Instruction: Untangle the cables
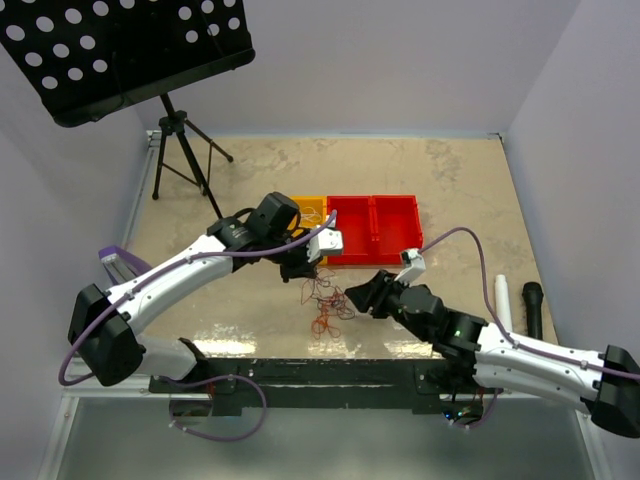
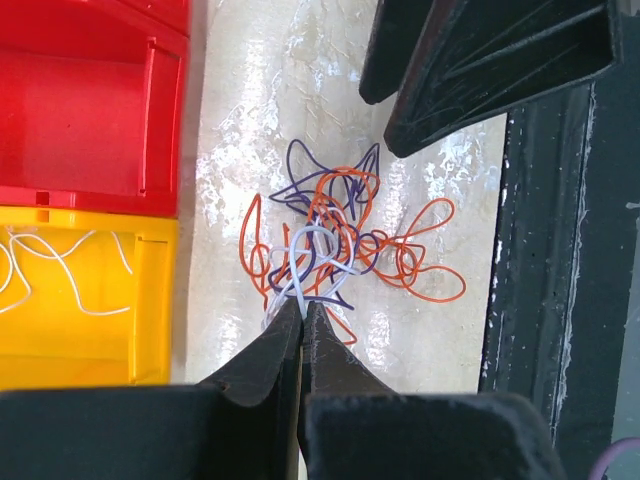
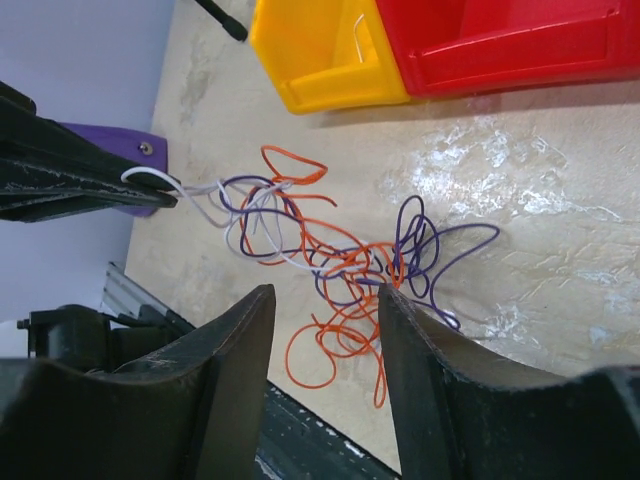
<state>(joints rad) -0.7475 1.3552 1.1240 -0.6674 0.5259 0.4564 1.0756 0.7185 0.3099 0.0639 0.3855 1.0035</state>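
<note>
Our left pincer (image 2: 303, 312) is clamped on a white cable (image 2: 297, 290) of the cables (image 2: 340, 240) knotted on the table (image 1: 450, 180) just near of the yellow bin (image 2: 150, 300), so if we pull we could drag the whole knot along unless our right pincer (image 3: 323, 300), apart just right of it, pins the rest.

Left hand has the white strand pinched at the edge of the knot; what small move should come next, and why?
Probably lower the open right hand and close it on the orange and purple strands to anchor them. The left hand is shut on a white cable that runs in among them, so pulling alone would likely drag everything along.
</note>
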